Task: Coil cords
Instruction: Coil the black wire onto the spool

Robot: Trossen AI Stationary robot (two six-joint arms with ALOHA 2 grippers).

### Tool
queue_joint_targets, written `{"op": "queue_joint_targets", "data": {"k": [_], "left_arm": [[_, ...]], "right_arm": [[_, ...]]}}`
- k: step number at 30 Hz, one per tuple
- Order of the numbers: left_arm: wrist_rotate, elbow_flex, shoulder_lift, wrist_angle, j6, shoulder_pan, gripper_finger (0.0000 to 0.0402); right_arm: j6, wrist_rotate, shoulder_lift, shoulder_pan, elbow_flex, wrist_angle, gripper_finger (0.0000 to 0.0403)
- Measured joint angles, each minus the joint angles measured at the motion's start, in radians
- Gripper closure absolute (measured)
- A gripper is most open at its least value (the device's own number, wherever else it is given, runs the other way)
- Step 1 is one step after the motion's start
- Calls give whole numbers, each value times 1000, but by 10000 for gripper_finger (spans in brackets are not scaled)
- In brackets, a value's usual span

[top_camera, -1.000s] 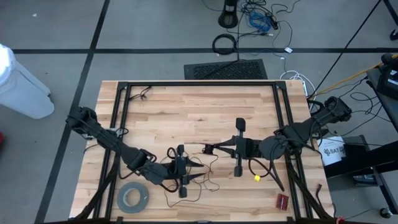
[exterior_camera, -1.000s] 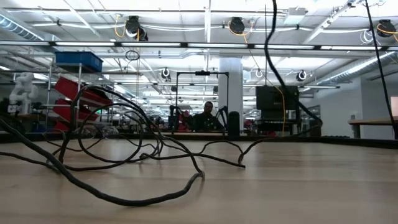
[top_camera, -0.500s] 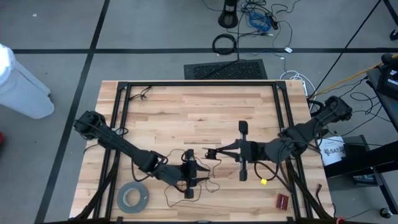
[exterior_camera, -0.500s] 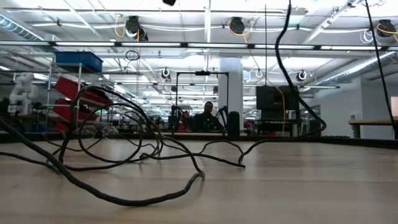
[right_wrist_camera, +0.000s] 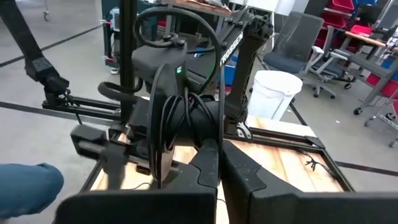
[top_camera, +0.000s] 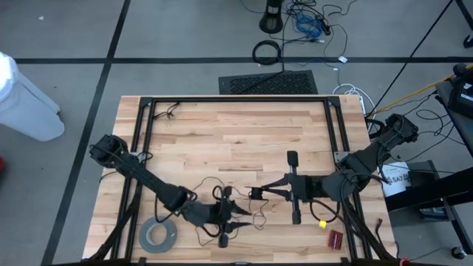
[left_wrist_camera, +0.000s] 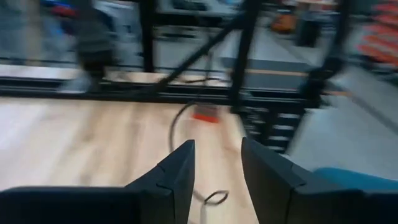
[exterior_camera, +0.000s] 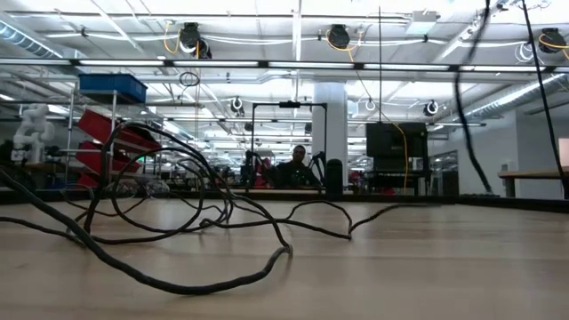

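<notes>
Two arms reach over the wooden desk (top_camera: 236,125). Near its front edge lies the grey tape roll (top_camera: 157,234). Just right of the roll is the left hand (top_camera: 238,220), fingers apart (nothing visibly between them). Further right, the right hand (top_camera: 255,194) is pinched together. Thin dark cord (top_camera: 214,183) loops loosely around both hands.
</notes>
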Motion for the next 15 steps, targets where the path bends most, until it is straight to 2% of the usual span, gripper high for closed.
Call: {"op": "queue_joint_targets", "data": {"k": [3,5,10,15], "left_arm": [[-135,0,27,31,4,-24,264],[-189,0,52,81,8,-32,264],[-199,0,130,209,8,-29,264],[-212,0,164,233,8,-21,264]], "right_arm": [[-3,0,0,0,0,16,403],[-8,1,0,0,0,24,403],[-32,2,0,0,0,59,403],[-34,2,0,0,0,51,403]]}}
